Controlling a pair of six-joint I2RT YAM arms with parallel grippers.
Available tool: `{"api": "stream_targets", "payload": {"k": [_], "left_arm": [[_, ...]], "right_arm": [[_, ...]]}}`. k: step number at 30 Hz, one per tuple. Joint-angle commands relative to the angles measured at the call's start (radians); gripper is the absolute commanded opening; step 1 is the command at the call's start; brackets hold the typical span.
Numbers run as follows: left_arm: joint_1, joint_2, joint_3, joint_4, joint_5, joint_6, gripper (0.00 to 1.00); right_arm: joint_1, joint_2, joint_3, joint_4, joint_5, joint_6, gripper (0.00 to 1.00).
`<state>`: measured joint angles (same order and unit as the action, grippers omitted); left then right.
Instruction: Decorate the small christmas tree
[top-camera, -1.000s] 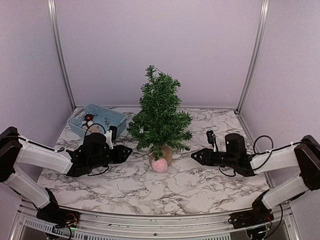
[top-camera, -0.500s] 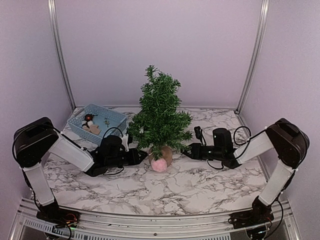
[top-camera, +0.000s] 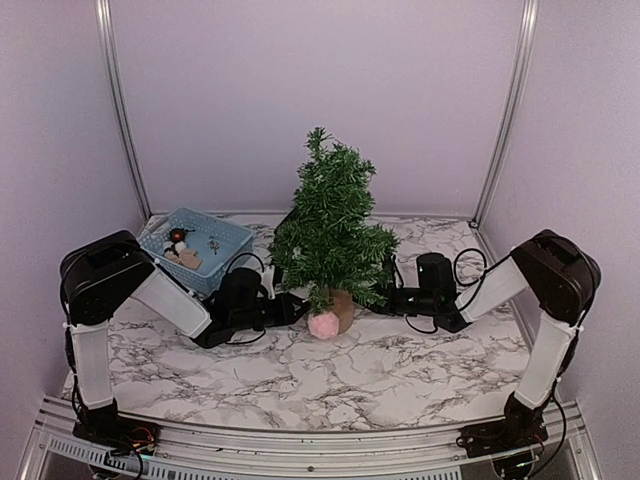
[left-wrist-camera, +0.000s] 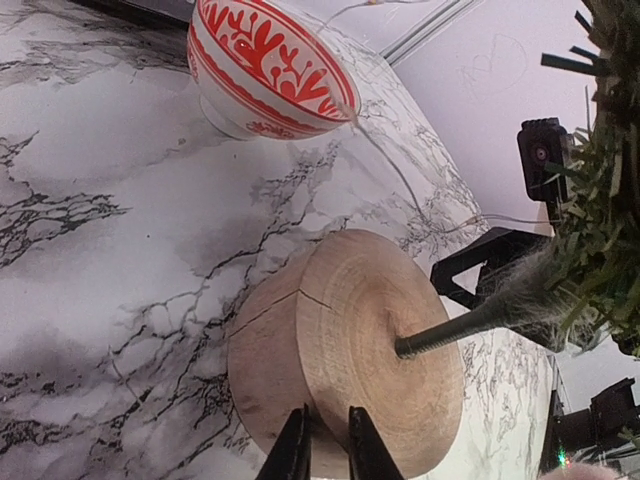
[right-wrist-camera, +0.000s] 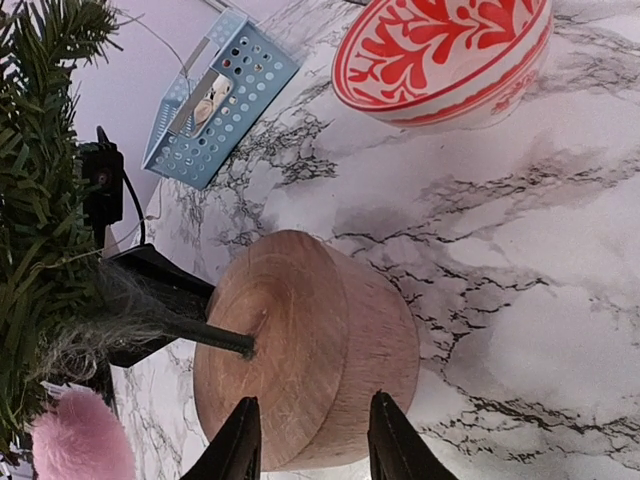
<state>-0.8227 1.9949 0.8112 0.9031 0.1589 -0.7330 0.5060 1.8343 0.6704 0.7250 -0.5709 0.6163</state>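
The small christmas tree stands mid-table on its round tan stump. My left gripper is low at the stump's left side. In the left wrist view its jaws stand almost together, with their tips against the stump's near rim. My right gripper is low at the stump's right side. In the right wrist view its open jaws stand just in front of the stump, one finger before the top face and one before the side wall. A pink pompom hangs from the tree in front of the stump.
A blue basket with several small ornaments stands at the back left. A red-and-white patterned bowl stands behind the tree; it also shows in the right wrist view. It is hidden in the top view. Purple walls enclose the table.
Both arms have stretched in low toward the stump from either side. The tree has shifted a little to the right.
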Motion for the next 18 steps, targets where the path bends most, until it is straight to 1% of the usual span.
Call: {"api": "stream_targets", "payload": {"k": [1,9,12,18], "left_arm": [[0.020,0.050,0.053,0.028,0.043,0.020,0.12],[0.086,0.094,0.118,0.005,0.092,0.058,0.12],[0.113,0.056,0.122,-0.050,0.080,0.099,0.12],[0.186,-0.075,0.083,-0.182,0.003,0.151,0.15]], "right_arm": [[-0.007,-0.025,-0.021,0.015,-0.002,-0.010,0.36],[-0.011,-0.089,-0.098,0.017,0.012,0.001,0.36],[-0.011,-0.124,-0.125,0.006,0.022,-0.003,0.36],[-0.016,-0.214,-0.140,-0.096,0.071,-0.050,0.36]]}}
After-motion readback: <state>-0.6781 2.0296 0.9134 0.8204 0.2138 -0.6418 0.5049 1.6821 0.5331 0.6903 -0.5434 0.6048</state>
